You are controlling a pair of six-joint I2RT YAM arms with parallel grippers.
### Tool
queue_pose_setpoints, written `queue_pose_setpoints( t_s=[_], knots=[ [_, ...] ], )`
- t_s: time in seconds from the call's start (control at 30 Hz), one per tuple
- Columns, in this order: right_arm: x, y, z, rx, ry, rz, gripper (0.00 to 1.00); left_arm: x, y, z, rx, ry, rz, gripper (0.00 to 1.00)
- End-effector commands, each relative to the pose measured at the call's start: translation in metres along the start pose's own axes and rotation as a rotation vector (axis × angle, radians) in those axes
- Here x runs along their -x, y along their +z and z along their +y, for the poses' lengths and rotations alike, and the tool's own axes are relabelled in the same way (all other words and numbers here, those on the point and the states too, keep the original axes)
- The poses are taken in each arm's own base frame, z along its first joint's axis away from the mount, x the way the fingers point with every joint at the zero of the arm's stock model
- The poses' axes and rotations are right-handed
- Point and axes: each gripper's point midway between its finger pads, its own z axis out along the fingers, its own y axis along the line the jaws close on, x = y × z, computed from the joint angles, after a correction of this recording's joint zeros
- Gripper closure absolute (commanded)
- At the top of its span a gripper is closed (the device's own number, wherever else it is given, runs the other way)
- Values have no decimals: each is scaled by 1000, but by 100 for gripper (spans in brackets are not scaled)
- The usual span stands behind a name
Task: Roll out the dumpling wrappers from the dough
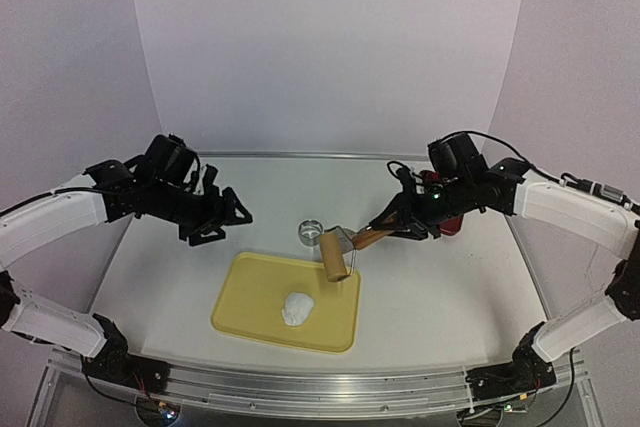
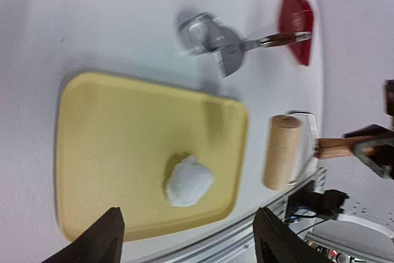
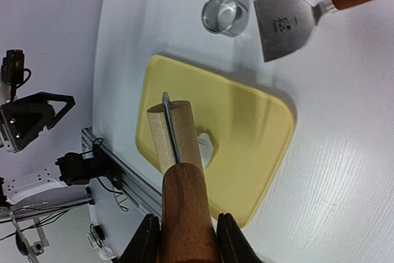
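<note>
Top external view shows the dough [image 1: 297,308] as one white lump on the yellow tray [image 1: 250,299], a little right of the tray's centre, in the lower middle of the frame. The right hand [image 1: 398,223] reaches in from the right side of the frame and is clamped on the brown handle of a wooden roller [image 1: 334,254]. The roller's pale cylinder sits over the tray's upper right corner, above the lump in the frame and apart from it; I cannot tell whether it touches the tray. In the right wrist view the fingers [image 3: 145,243] press on either side of the handle at the bottom edge, and a bit of the lump peeks out from behind the cylinder. The left hand [image 1: 226,215] hovers over the bench [image 1: 170,277], up and left of the tray, its jaws spread wide with nothing between them. A steel ring cutter [image 1: 311,232] stands on the bench just above the tray's top edge. A metal scraper [image 2: 231,53] lies just beside the cutter, its handle pointing towards a red dish [image 2: 297,20] at the upper right of the left wrist view.
</note>
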Motion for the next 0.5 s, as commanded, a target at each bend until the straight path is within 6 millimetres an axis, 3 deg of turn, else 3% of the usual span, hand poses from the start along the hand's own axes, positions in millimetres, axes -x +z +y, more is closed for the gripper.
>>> queue_pose_setpoints(
  t_s=[0.0,0.2,0.47],
  knots=[
    [-24,-8,1,-90,-25,6,100,-46,25,88,297,-41,151,32],
    [-56,18,24,-140,-49,37,100,-59,40,129,383,-21,217,32],
    [-55,51,60,-183,-111,20,100,-50,57,149,385,19,262,46]
  ],
)
